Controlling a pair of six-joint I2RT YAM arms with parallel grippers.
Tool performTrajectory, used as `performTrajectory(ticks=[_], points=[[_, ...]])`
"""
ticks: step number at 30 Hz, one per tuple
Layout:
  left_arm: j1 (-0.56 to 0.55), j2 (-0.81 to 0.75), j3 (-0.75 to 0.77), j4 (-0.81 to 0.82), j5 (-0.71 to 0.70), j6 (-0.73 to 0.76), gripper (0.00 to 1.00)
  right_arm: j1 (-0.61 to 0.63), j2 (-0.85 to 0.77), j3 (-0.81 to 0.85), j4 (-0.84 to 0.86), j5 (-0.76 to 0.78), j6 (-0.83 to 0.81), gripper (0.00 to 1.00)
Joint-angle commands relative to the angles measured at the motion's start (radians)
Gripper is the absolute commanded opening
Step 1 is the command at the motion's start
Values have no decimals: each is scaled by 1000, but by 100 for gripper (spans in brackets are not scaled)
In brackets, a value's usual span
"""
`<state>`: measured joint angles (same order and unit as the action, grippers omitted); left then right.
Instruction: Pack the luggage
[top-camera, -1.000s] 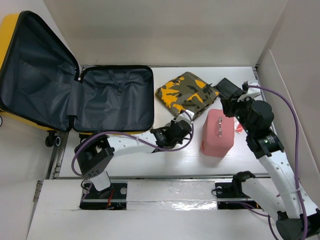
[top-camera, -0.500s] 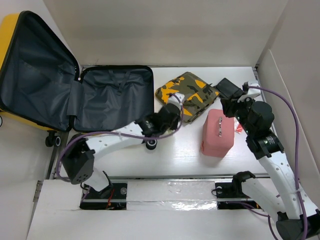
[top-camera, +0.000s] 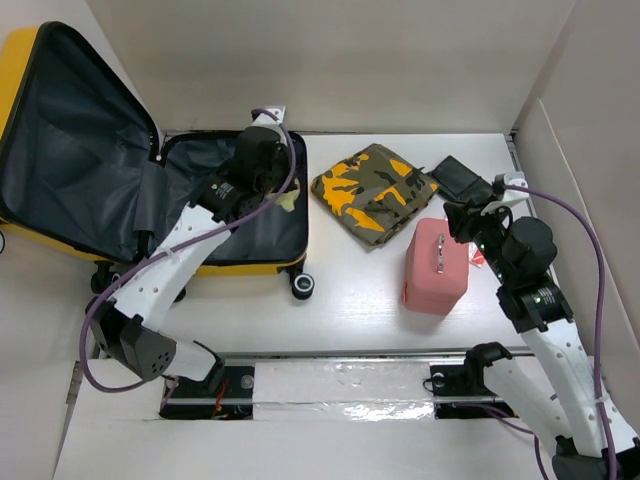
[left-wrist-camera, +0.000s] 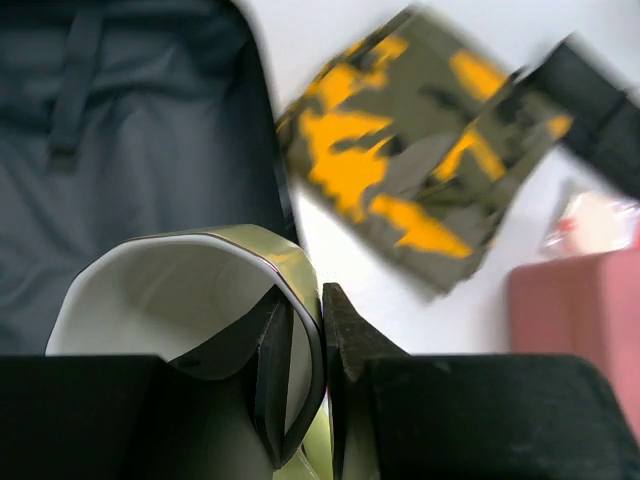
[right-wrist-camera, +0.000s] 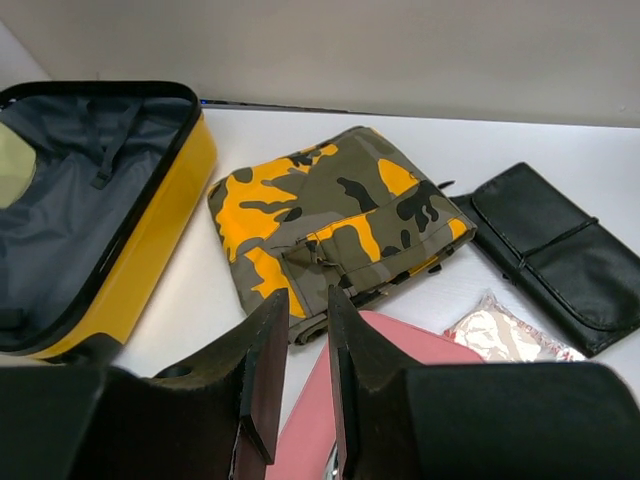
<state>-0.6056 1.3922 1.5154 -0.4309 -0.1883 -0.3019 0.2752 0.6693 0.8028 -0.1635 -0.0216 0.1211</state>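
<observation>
One item in hand: left gripper (left-wrist-camera: 308, 300) pinches pale green cup (left-wrist-camera: 170, 290) by its rim over the luggage (top-camera: 265, 235), open at left, so lower it well into the lining b4 release; right gripper (right-wrist-camera: 307, 350) narrow, empty.

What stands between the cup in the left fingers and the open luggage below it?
Nothing visible. The left fingers pinch the cup by its rim over the luggage's bare dark lining. The camouflage pouch lies on the table beside it, outside the shell.
</observation>
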Motion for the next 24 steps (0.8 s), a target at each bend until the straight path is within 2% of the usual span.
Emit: performTrajectory(ticks=[1,9,20,24], points=[[61,10,19,-170,84,38,0,1,-17,-1,45,-44,-1,28],[102,165,23,-288,139,76,0,30,-22,-11,47,-63,-1,29],[147,471,88,-318,182,124,0,59,-8,-14,39,-43,-8,30],[156,496,80,-279,182,118,0,59,-10,-17,42,-41,-9,30]])
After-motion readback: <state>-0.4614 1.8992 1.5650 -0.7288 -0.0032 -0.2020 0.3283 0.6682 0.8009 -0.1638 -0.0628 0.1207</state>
